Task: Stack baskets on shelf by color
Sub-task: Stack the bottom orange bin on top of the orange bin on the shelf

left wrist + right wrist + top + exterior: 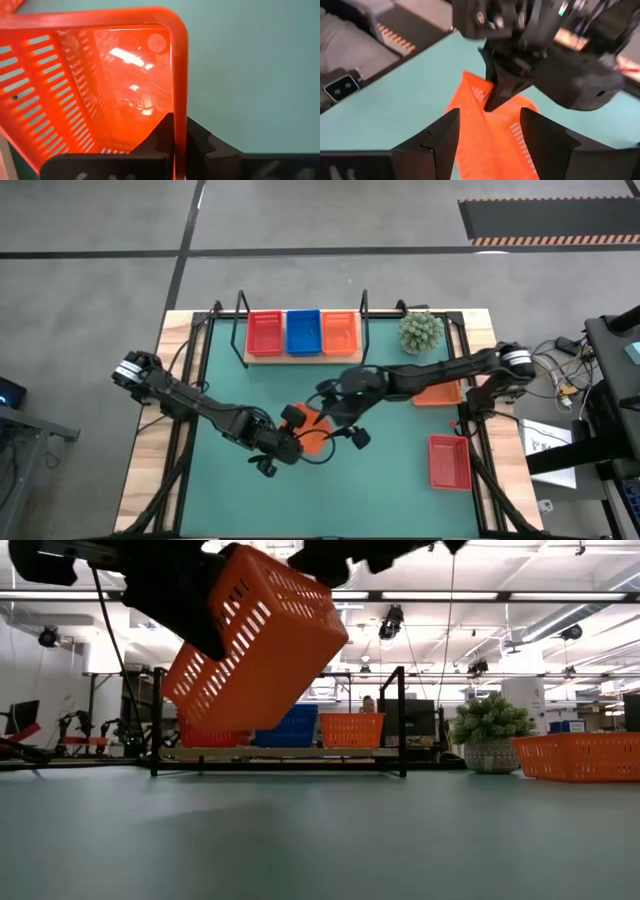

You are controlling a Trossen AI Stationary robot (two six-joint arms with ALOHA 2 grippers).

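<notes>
the left gripper (174,150) is pinching the rim of a tilted orange basket (310,430) above mid-table while the right gripper (487,130) is hovering spread and empty beside it, suggesting a handover toward the far shelf (300,357).

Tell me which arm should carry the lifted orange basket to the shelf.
Probably the right. The left gripper is shut on the orange basket rim, holding it off the table. The right gripper is open beside it, and the shelf lies within reach.
</notes>
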